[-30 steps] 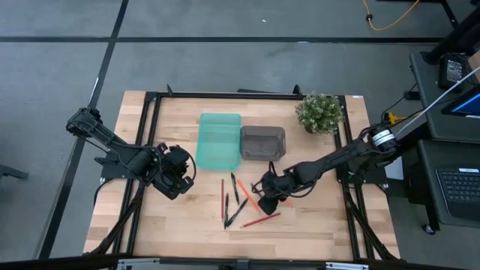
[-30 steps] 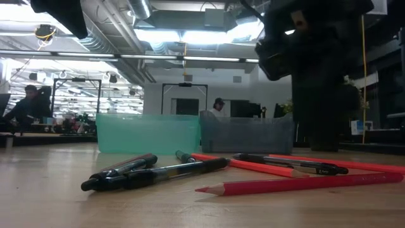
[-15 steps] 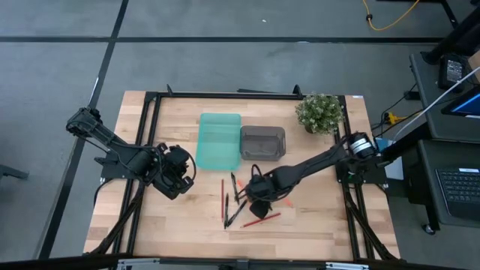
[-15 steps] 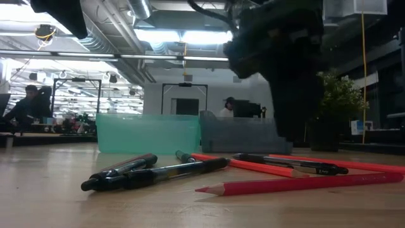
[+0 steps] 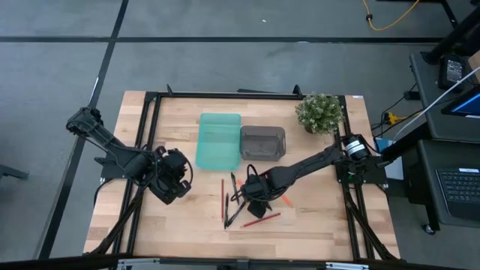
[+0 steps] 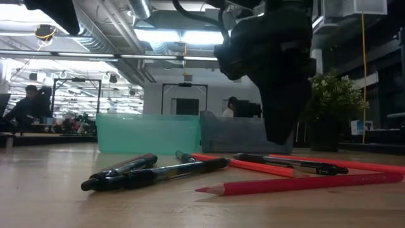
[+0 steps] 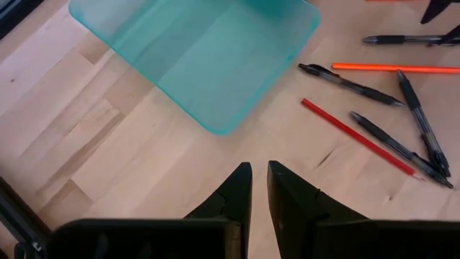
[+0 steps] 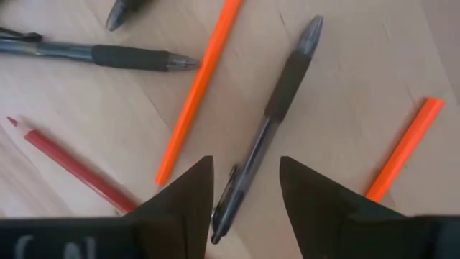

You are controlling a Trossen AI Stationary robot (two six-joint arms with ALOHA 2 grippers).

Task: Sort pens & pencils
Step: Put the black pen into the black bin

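Several pens and pencils (image 5: pixel 241 201) lie scattered flat on the wooden table, in front of a teal tray (image 5: pixel 218 140) and a grey tray (image 5: pixel 262 142). My right gripper (image 5: pixel 255 201) hangs over them, pointing straight down, open. In the right wrist view its gripper (image 8: pixel 246 164) has one finger on either side of a black pen (image 8: pixel 282 101), at its clip end; an orange pencil (image 8: pixel 201 86) and a red pencil (image 8: pixel 72 165) lie beside it. In the low view its fingertip (image 6: pixel 278 134) is still above the table. My left gripper (image 7: pixel 259 167) waits at the left with a narrow gap and nothing in it.
A potted plant (image 5: pixel 319 112) stands at the far right corner, behind the grey tray. A black frame (image 5: pixel 150 127) runs along the table's edges. Bare wood lies in front of the pens and between the left gripper (image 5: pixel 171 186) and the teal tray (image 7: pixel 194 57).
My right gripper has moved toward the table's left edge, from beside the scattered pens to over them. It has tipped to point straight down and come lower. The pens and pencils have not moved.
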